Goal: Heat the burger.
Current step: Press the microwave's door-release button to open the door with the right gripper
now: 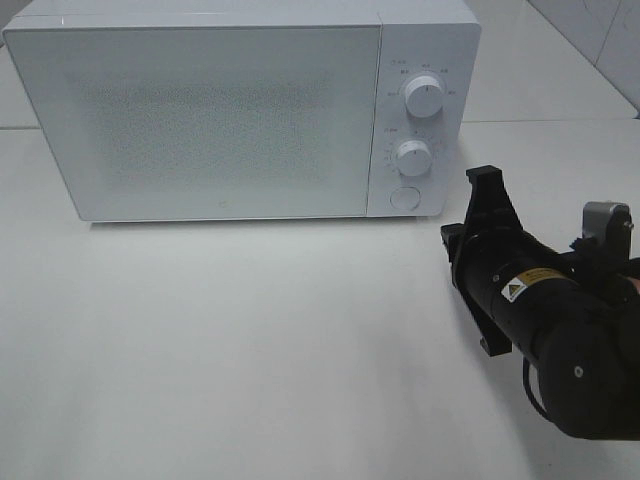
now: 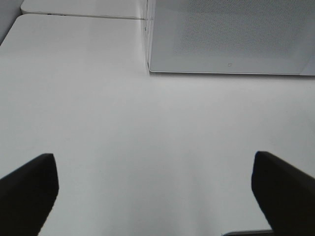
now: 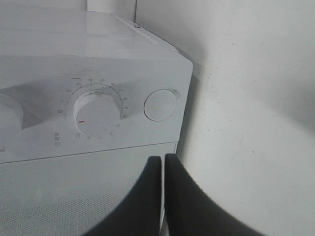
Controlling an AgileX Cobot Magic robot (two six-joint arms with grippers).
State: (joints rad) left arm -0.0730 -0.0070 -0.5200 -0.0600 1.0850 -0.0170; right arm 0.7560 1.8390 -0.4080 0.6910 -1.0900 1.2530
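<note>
Standing on the table (image 1: 250, 350): white microwave (image 1: 430, 30), toward 11 o'clock in the high view, frosted door (image 1: 200, 120) shut.
Controls: upper dial (image 1: 424, 97), lower dial (image 1: 412, 157) and round button (image 1: 404, 197), stacked down the microwave's 3 o'clock side.
Right gripper (image 3: 163, 160): closed tight, fingers pressed together, gripping nothing; near the front, at 4 o'clock from the round button.
Left gripper (image 2: 152, 164): spread wide, empty, above the table, microwave ahead.
Burger: seen in no view; cannot tell where.
</note>
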